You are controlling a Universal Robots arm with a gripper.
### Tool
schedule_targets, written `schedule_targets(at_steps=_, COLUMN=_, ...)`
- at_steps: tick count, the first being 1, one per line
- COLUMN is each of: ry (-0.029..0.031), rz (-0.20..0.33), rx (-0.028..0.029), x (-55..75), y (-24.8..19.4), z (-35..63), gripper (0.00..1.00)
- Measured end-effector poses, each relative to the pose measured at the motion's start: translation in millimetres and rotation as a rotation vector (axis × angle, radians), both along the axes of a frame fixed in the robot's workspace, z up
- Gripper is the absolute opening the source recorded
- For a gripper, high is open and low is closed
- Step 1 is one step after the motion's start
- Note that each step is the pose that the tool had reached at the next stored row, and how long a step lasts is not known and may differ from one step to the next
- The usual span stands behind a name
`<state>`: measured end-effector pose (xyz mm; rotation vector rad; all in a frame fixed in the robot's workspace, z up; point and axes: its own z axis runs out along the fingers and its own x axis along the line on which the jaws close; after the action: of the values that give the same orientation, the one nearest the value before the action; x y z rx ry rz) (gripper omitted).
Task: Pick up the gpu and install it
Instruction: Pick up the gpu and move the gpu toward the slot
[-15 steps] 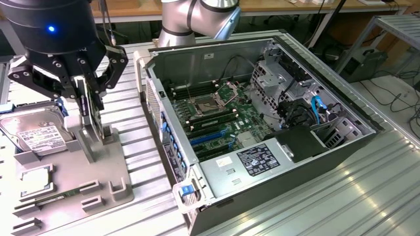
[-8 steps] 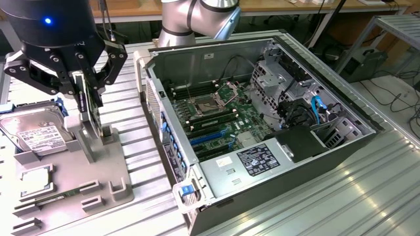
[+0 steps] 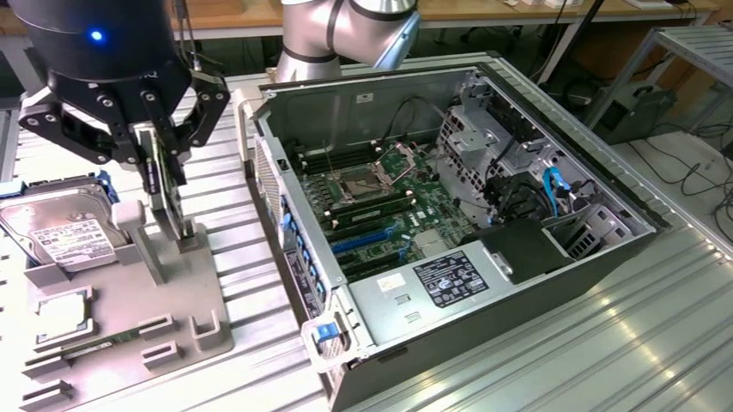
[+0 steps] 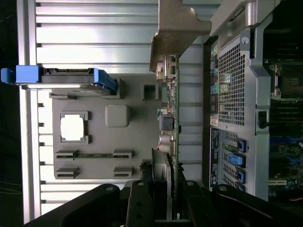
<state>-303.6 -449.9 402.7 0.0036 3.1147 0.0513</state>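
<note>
Black two-fingered gripper (image 4: 164, 191) is seen closest, its jaws clamped on the two faces of the gpu (image 4: 171, 132), a thin, flat, dark expansion card with a pale silvery-beige metal bracket (image 4: 176, 33) at one end. The card is held upright and edge-on over the grey moulded parts tray (image 3: 126, 318), which is set near the edge of the ribbed aluminium bench (image 3: 572, 343) at the exterior view's left. Its lower edge is at the tray's slotted stand (image 3: 189, 245); whether it is clear of the slot cannot be told. A silver hard drive with a white label (image 3: 63, 236) and a small square silver processor chip (image 3: 63, 313) are lodged in the same tray. The open black computer case (image 3: 458, 215) is laid just beside the tray, toward the bench's middle.

The card is judged light and stiff, yet fragile: soldered parts stand proud of one face and could be crushed or knocked. A hold is best taken on the board's flat faces near the upper edge, away from the connector edge and the bracket. It should be taken square, since a thin board can be twisted out of narrow jaws.
</note>
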Motion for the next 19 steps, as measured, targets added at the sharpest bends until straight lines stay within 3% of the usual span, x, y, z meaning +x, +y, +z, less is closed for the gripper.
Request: schedule_targets(at_steps=19, ry=-0.0001, rz=0.0, rx=0.0, x=26.7, y=0.0, z=-0.1, gripper=0.28)
